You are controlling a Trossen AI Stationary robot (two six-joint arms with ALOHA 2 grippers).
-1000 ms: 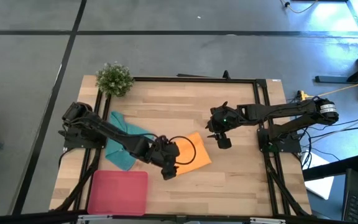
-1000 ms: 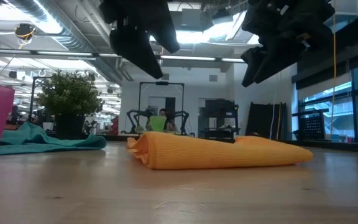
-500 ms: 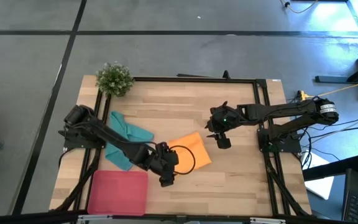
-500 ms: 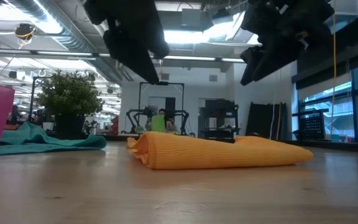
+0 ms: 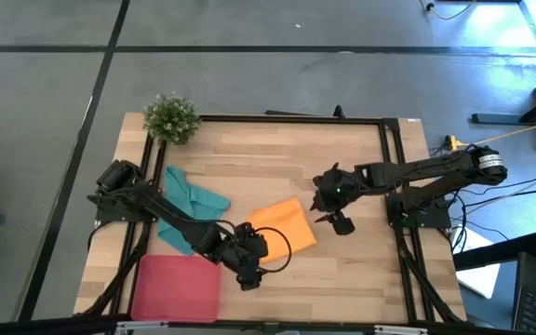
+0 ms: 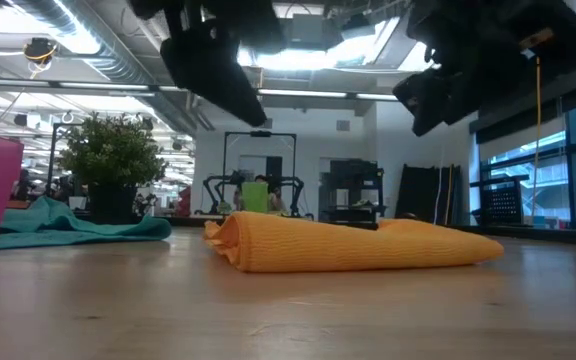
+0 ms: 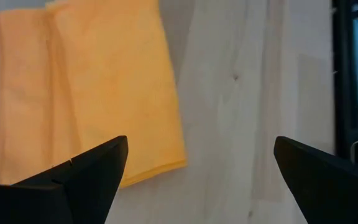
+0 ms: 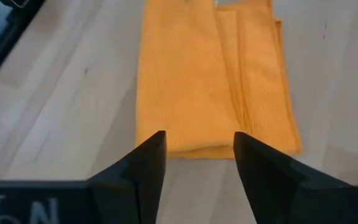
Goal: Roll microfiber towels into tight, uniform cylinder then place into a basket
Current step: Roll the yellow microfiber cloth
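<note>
A bright orange microfiber towel (image 5: pixel 282 226), folded flat into a soft rectangle, is seen lying on the pale wooden table (image 5: pixel 277 149). The left gripper (image 7: pixel 197 180) is held above the table just beside the orange towel's near edge, fingers spread wide with nothing between them. The right gripper (image 8: pixel 197 162) is poised above the towel's other end, parted and empty. A crumpled teal towel (image 5: pixel 186 207) lies beyond the orange towel's left side, and the shallow pink-red rectangular basket (image 5: pixel 177 287) sits nearer, also to its left.
</note>
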